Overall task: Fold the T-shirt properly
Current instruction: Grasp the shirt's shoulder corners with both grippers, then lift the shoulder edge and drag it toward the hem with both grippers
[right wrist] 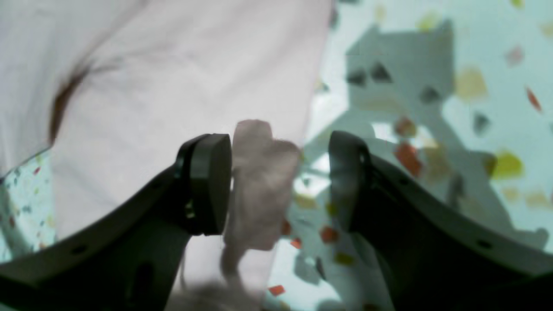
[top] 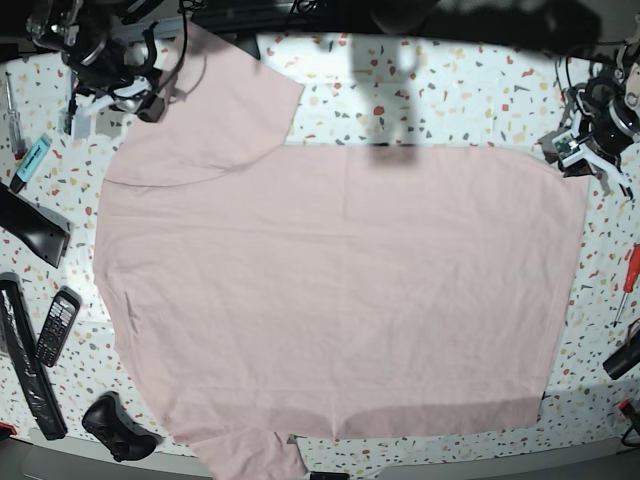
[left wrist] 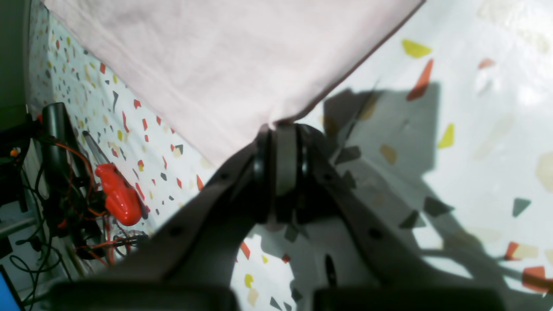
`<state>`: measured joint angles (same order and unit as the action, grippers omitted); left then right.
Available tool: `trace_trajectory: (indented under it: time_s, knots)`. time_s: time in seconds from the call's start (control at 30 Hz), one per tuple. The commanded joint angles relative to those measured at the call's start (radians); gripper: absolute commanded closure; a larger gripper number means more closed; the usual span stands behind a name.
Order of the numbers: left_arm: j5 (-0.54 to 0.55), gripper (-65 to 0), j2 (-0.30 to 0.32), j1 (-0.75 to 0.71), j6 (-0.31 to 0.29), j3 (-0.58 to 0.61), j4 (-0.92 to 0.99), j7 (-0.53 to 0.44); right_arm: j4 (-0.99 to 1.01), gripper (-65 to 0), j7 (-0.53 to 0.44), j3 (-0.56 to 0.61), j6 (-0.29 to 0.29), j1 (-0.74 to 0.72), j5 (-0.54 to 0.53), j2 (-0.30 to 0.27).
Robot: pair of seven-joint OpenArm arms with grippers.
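A: Where's the T-shirt [top: 330,290]?

B: Spread plain side up over the speckled table [top: 450,80]. A game controller [top: 115,425] and a phone [top: 55,325] sit near its front-left edge.

A: Pincers?

B: At the far corners, left gripper [left wrist: 280,162] pinches a shirt corner; right gripper [right wrist: 276,172] gapes, flat cloth below its jaws.

Bright overhead light casts hard dark shadows across the speckled table [left wrist: 475,142]. Both wrist views are soft, the right one blurriest with a greenish tint. The base view bends and darkens at its edges.
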<state>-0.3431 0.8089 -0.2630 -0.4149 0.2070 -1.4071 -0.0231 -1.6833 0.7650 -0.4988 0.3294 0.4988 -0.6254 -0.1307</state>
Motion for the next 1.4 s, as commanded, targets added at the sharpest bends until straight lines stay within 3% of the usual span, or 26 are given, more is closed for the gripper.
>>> trace_trajectory:
  time_s: [0.0,0.3,0.57,0.73,0.9,0.93,1.1,1.37]
  knots:
    - [0.004,0.0,0.018,0.002,-0.008,-0.008,-0.006,-0.004,-0.008,-33.7,0.006,-0.004,0.015,0.005,-0.016,-0.004]
    - [0.004,0.0,0.017,0.003,-0.007,-0.008,-0.006,-0.004,-0.008,-30.9,0.014,0.002,0.031,0.0,-0.014,0.04]
    - [0.004,0.0,0.018,0.002,-0.008,-0.008,-0.006,-0.003,-0.008,-30.6,0.014,0.082,0.049,-0.006,-0.009,0.068]
    - [0.004,0.0,0.018,0.002,-0.007,-0.008,-0.006,-0.003,-0.008,-22.2,0.013,0.109,0.048,-0.006,-0.003,0.069]
    - [0.004,0.0,0.018,0.002,-0.007,-0.008,-0.006,0.0,-0.008,-1.5,-0.052,0.106,0.05,-0.005,0.055,0.07]
    - [0.004,0.0,0.018,0.002,-0.007,-0.008,-0.006,0.0,-0.009,0.0,-0.068,0.105,0.05,-0.005,0.053,0.07]
    - [0.004,0.0,0.018,0.002,-0.007,-0.008,-0.006,0.0,-0.058,0.0,-0.096,0.105,0.13,-0.006,0.054,0.069]
    - [0.005,0.0,0.028,0.006,0.01,-0.01,-0.006,-0.001,-0.158,0.0,-0.067,0.074,0.133,-0.111,0.088,0.065]
